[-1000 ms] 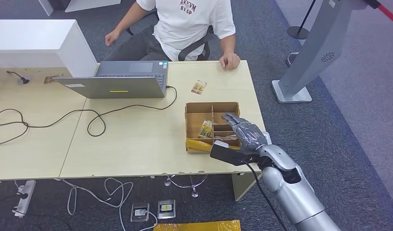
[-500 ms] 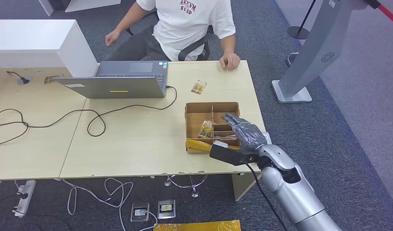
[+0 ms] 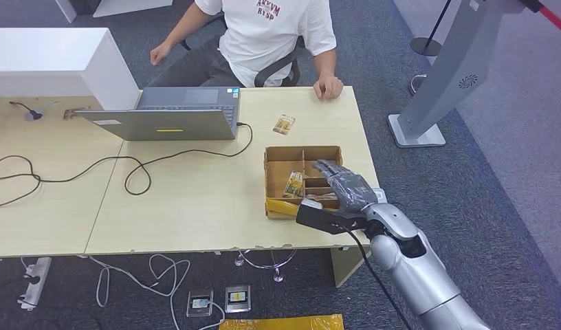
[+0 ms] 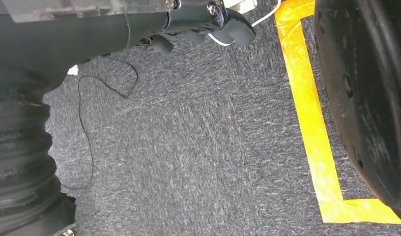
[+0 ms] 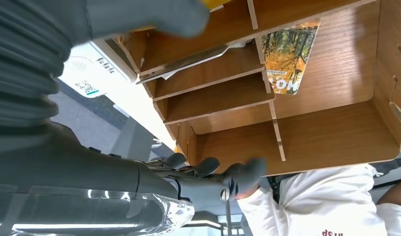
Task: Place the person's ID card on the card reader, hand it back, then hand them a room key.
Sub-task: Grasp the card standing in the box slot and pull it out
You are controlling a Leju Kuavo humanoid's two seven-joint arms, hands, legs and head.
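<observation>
A: A room key card (image 3: 284, 124) lies flat on the desk (image 3: 195, 199) near the far edge, between the laptop (image 3: 174, 115) and the person's resting hand (image 3: 328, 87), touching neither. Judging by that, it looks to be on the person's side, so the reader step and the return may be done, though I can't confirm it from here.

B: And the room key?

A: That step looks done, by my reading. The right hand (image 3: 343, 188) hangs over the wooden box (image 3: 278, 159) at the desk's near right, fingers (image 5: 247, 172) spread and stretched forward over the compartments, nothing between them that I can see. One picture-printed key card (image 5: 287, 59) stands tilted in a middle compartment, apart from the fingers.

B: So anything left to do?

A: Not as far as the views show. A key is already on the person's side.

B: The other hand?

A: The left hand (image 4: 198, 22) hangs down by the floor, fingers stretched out, holding nothing.

B: Give me the count.

A: One person seated across, one laptop, one box with several compartments, one card loose on the desk, one printed card plainly seen in the box. A white flat device (image 5: 93, 69) sits just beside the box, possibly the card reader; I can't say for sure.
</observation>
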